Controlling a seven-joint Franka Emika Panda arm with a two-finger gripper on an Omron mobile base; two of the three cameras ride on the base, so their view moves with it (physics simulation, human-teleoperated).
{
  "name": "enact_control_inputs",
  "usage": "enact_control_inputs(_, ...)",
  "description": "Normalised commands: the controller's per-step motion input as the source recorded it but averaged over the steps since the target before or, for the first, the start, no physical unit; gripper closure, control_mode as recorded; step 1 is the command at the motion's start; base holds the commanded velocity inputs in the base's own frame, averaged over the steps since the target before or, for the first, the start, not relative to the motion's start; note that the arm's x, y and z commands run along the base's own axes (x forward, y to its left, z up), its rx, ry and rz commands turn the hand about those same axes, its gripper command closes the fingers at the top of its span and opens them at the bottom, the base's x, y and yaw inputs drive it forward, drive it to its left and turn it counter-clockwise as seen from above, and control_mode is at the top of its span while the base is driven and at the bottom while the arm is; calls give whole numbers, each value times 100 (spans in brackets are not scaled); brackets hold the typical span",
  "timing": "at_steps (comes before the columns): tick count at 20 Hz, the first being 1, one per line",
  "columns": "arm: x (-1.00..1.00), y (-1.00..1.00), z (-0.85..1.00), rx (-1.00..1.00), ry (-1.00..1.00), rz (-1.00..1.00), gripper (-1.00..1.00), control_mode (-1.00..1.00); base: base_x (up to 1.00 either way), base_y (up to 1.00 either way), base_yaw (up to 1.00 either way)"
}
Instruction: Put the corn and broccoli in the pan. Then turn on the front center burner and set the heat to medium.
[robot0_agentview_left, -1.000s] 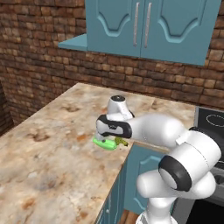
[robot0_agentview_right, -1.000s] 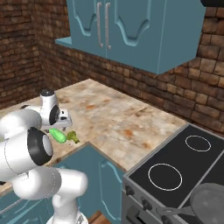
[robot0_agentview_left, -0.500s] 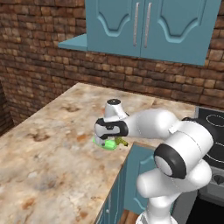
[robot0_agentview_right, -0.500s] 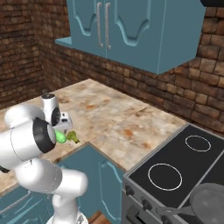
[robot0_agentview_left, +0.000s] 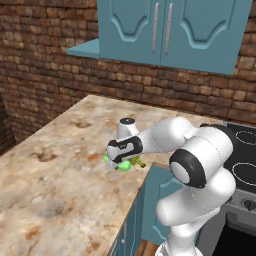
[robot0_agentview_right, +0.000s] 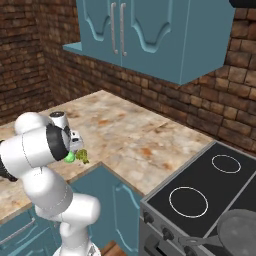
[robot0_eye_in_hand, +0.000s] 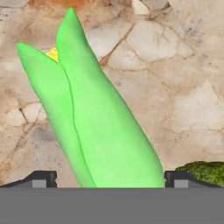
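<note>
The corn (robot0_eye_in_hand: 100, 122) lies on the marble counter (robot0_agentview_left: 60, 175) near its front edge, a smooth bright green cob. My gripper (robot0_eye_in_hand: 110, 179) is down over it, open, with one fingertip (robot0_eye_in_hand: 43, 179) well clear on its left and the other close against its right side. The corn (robot0_agentview_left: 120, 165) peeks out under my hand in the left base view. The broccoli (robot0_eye_in_hand: 205, 171), small and bumpy, sits just beside the corn (robot0_agentview_right: 68, 157) and next to the right fingertip. The pan (robot0_agentview_right: 240, 230) rests on the cooktop (robot0_agentview_right: 200, 195) far right. The front center burner is hidden from me.
White-ringed burners (robot0_agentview_right: 188, 202) mark the flat top of the black cooktop. Knobs (robot0_agentview_right: 167, 234) line the stove front. Blue wall cabinets (robot0_agentview_left: 170, 30) hang above the brick wall. The counter edge drops off right by the broccoli (robot0_agentview_right: 82, 157).
My hand has come down over the corn, and the arm's elbow has swung left. The corn and broccoli lie where they were.
</note>
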Motion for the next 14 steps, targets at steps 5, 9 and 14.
enact_control_inputs(5,11,5,-26,-1,0,7,-100,-100,0,0,0)
enact_control_inputs(9,0,4,0,0,1,2,-100,-100,0,0,0)
enact_control_inputs(14,0,0,0,0,0,0,100,-100,0,0,0)
